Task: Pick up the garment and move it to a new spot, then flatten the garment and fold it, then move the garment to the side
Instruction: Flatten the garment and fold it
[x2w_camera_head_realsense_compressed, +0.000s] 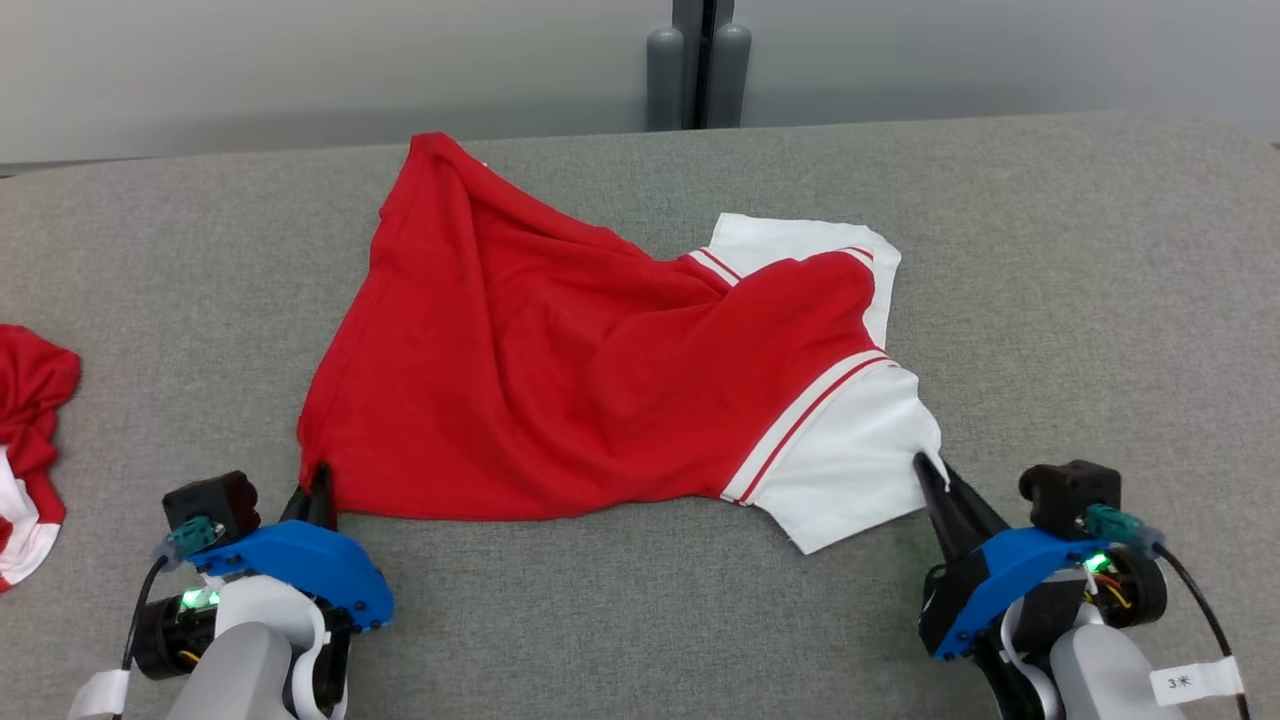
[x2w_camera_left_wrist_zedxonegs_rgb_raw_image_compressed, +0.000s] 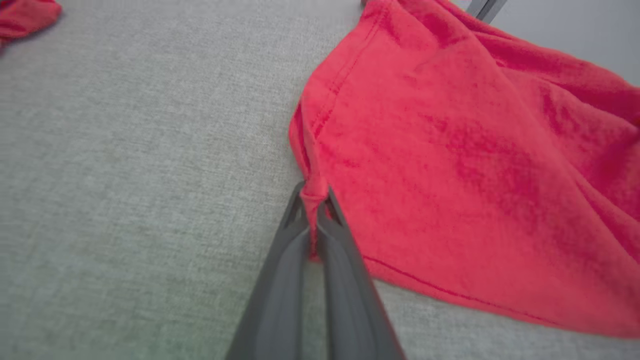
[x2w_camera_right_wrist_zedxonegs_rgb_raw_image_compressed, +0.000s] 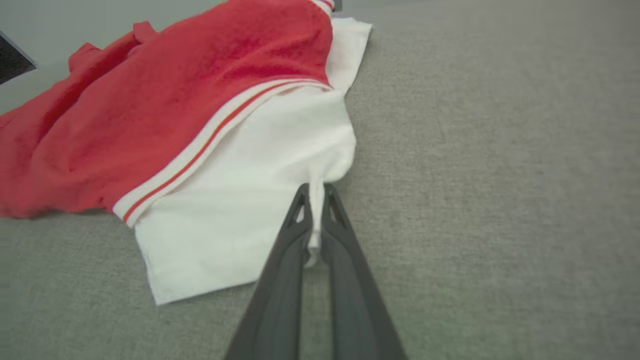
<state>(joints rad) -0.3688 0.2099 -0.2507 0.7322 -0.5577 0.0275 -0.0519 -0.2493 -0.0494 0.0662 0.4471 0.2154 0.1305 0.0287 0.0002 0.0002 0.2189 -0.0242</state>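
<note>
The rumpled red-and-white knit garment (x2w_camera_head_realsense_compressed: 560, 380) lies on the grey cloth-covered table (x2w_camera_head_realsense_compressed: 1100, 300), its red corner pinched by the left gripper (x2w_camera_head_realsense_compressed: 318, 492) and its white corner by the right gripper (x2w_camera_head_realsense_compressed: 928, 468), seemingly to lift it spread

Left gripper (x2w_camera_head_realsense_compressed: 319, 478) and right gripper (x2w_camera_head_realsense_compressed: 924, 466) reach forward, fingers (x2w_camera_left_wrist_zedxonegs_rgb_raw_image_compressed: 280, 280) pinched on garment (x2w_camera_head_realsense_compressed: 560, 380).

Red-and-white garment (x2w_camera_head_realsense_compressed: 560, 380), rumpled
</note>
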